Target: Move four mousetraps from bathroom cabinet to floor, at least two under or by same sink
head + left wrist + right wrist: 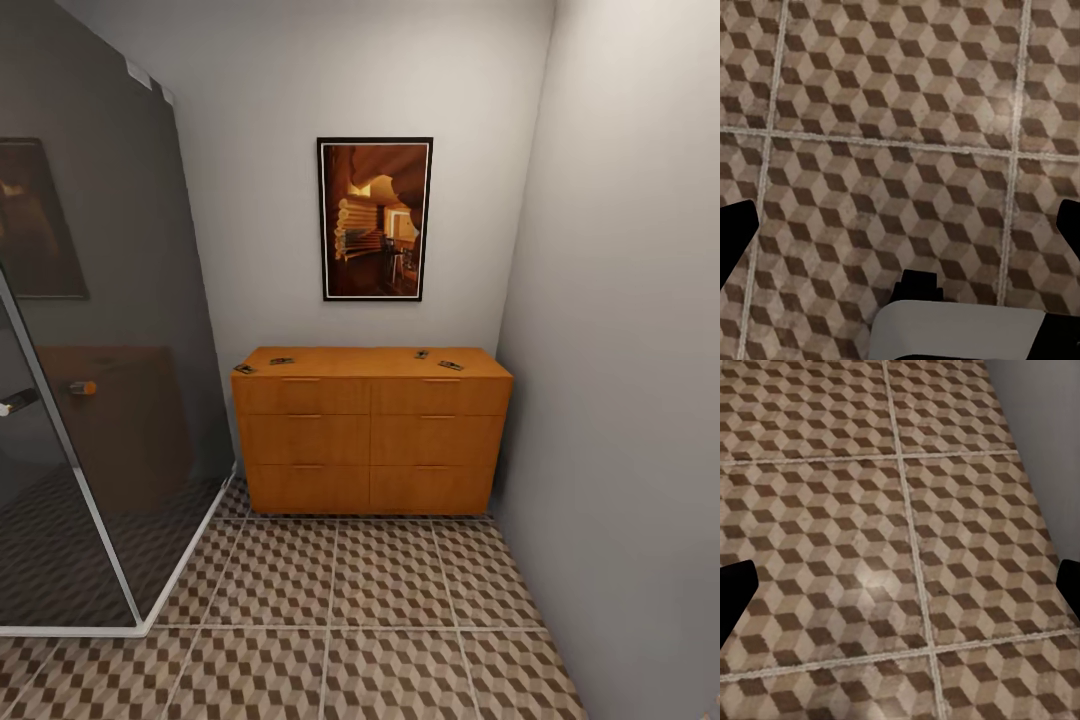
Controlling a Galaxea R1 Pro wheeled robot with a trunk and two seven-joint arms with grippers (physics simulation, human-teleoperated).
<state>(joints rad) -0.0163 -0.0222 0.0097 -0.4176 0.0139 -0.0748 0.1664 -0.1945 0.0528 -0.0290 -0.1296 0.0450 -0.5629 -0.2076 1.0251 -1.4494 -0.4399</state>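
The orange-brown cabinet stands against the far wall, all six drawers shut. Several small mousetraps lie on its top: two near the left end and two toward the right. The cube-patterned bathroom floor stretches from me to the cabinet. My left gripper is open over bare tiles, its dark fingertips at the frame edges. My right gripper is open too, over tiles, with nothing held. The sink is out of view.
A dark glass shower enclosure with a white base rail lines the left side. A grey wall closes the right side and also shows in the right wrist view. A framed picture hangs above the cabinet.
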